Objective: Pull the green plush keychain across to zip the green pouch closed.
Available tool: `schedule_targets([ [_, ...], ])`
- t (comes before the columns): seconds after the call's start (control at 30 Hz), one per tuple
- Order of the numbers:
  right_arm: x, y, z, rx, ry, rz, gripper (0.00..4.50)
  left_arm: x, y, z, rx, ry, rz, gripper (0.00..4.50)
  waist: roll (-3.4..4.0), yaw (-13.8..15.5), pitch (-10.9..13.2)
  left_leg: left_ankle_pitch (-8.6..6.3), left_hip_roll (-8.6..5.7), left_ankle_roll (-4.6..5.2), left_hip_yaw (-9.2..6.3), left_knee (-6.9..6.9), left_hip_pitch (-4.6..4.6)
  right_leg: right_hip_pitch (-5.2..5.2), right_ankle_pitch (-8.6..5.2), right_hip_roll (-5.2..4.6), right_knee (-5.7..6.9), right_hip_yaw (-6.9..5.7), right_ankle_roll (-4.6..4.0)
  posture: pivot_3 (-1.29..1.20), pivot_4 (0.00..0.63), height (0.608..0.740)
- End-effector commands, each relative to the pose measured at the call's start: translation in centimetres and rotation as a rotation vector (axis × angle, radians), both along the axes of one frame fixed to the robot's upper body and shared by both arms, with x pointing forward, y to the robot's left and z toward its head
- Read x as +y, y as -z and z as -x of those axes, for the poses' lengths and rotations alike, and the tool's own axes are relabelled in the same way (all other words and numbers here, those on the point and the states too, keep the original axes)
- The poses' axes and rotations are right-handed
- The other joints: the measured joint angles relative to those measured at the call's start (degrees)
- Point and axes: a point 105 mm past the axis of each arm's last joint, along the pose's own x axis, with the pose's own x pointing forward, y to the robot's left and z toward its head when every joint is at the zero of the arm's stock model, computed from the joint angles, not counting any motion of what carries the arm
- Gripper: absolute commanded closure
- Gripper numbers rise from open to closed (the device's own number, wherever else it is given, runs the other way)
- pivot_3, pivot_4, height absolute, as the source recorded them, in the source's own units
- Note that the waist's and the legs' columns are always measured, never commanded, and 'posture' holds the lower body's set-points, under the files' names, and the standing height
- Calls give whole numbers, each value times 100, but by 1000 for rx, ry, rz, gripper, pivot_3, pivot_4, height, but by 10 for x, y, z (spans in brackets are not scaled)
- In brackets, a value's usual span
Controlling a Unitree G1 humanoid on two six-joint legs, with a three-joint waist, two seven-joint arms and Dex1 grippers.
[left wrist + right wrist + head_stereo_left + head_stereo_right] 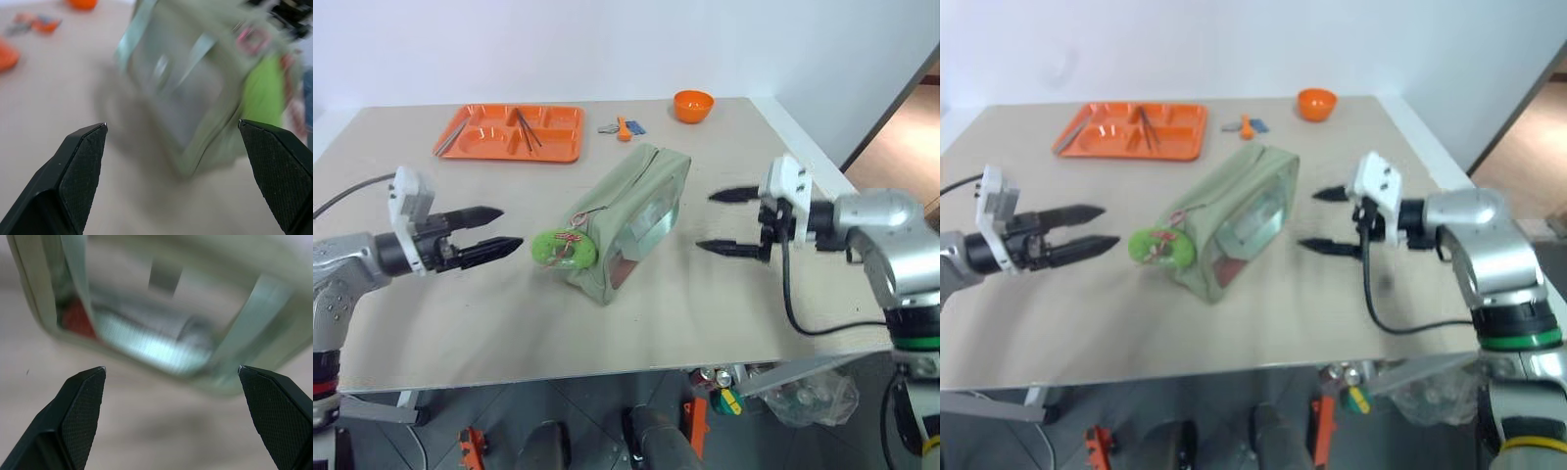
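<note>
We see the green pouch (631,220) mid-table (431,294), green plush keychain (563,248) at its near-left end. Left gripper (499,229) & right gripper (724,220) flank it, both wide open, empty. Zip prob. unclosed, too blurry.

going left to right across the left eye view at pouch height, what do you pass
left pincer → green plush keychain → green pouch → right pincer
</note>
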Motion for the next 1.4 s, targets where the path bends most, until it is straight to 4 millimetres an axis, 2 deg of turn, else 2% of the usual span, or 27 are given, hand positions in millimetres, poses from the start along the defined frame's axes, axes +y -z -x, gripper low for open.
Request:
schedule_targets([
  [0.03,21,-39,11,-122,-167,82,0,-17,-31,9,-106,93,-16,52,1,-8,0,0,1,0,-2,-1,0,1,0,1,0,-3,-1,0,150,740],
  [0.13,38,-49,22,-120,-318,149,0,-23,-43,11,-147,127,-13,52,0,-10,0,0,8,0,-12,-2,10,9,-3,11,3,-12,-10,0,150,740],
  [0.27,54,-40,28,-76,-469,239,0,-24,-48,11,-159,135,2,52,0,-8,-1,-1,14,1,-19,-4,9,9,-6,17,5,-19,-15,0,150,740],
  [0.43,73,-27,17,-84,-545,349,0,-27,-55,20,-175,154,21,52,0,-17,0,-1,13,1,-15,1,5,4,-4,14,10,-14,-15,0,150,740],
  [0.57,81,-22,-3,-123,-546,444,0,-21,-45,28,-141,131,-19,52,1,-21,0,0,13,0,-19,2,4,5,-4,13,12,-19,-17,0,150,740],
  [0.77,94,-19,-2,-132,-619,463,0,-21,-37,36,-123,105,-32,52,0,-5,0,-1,16,0,-27,0,1,4,-12,7,14,-35,-29,0,150,740],
  [0.87,101,-9,-3,-127,-650,470,0,-20,-33,38,-112,79,-15,52,0,-3,0,-1,15,0,-31,1,0,4,-13,2,15,-46,-32,0,150,740],
  [0.9,104,-7,-4,-126,-657,468,257,-19,-32,38,-106,70,-7,16,1,-4,0,0,15,0,-30,1,0,4,-13,2,15,-46,-32,0,150,740],
  [1.03,114,1,-13,-147,-642,454,257,-10,-24,37,-72,9,27,16,1,-13,0,0,20,0,-35,3,4,5,-11,2,21,-60,-39,0,150,740],
  [1.2,114,14,-16,-137,-643,466,257,-4,-11,39,-28,-38,44,16,1,-2,0,2,24,-3,-50,7,3,6,-15,4,31,-74,-51,0,150,740],
  [1.4,110,19,-18,-139,-628,475,257,-7,-10,39,-27,-37,45,16,0,11,0,2,22,-4,-67,7,-1,7,-21,1,35,-89,-59,0,150,740],
])
